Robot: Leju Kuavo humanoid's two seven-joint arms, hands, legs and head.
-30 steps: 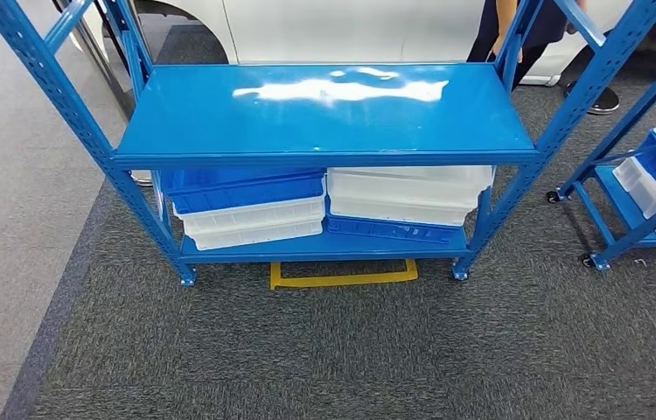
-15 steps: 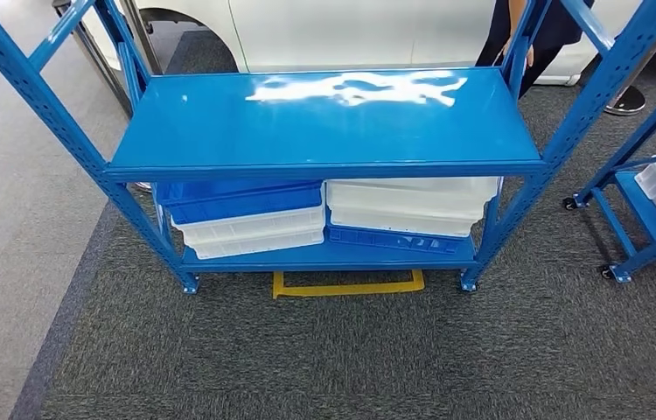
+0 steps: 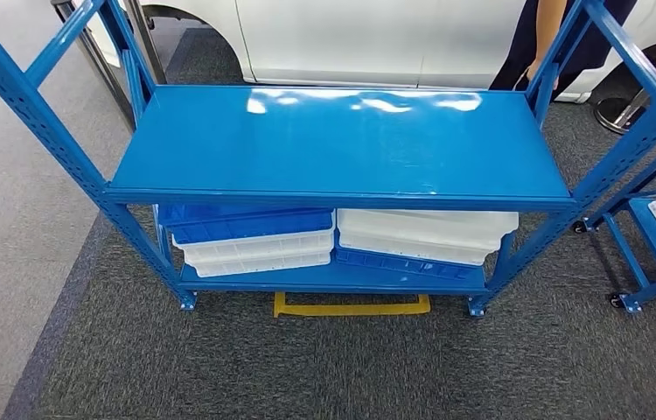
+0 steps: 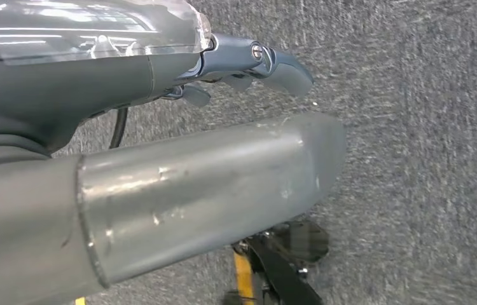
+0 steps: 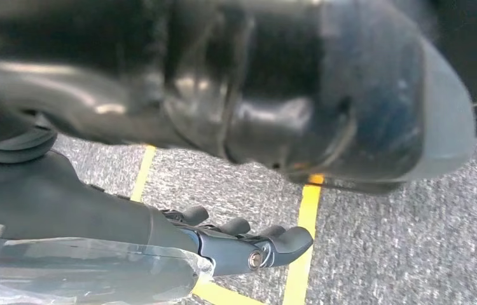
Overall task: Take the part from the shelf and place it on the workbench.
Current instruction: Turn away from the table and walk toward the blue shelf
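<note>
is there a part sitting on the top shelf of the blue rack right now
No, the head view shows the top shelf of the blue rack bare, with only light reflections on it.

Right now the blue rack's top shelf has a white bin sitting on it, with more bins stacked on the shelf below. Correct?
Not quite. In the head view the top shelf is bare, showing just glare from the lights. The bins are all on the shelf below, white and blue ones stacked.
</note>
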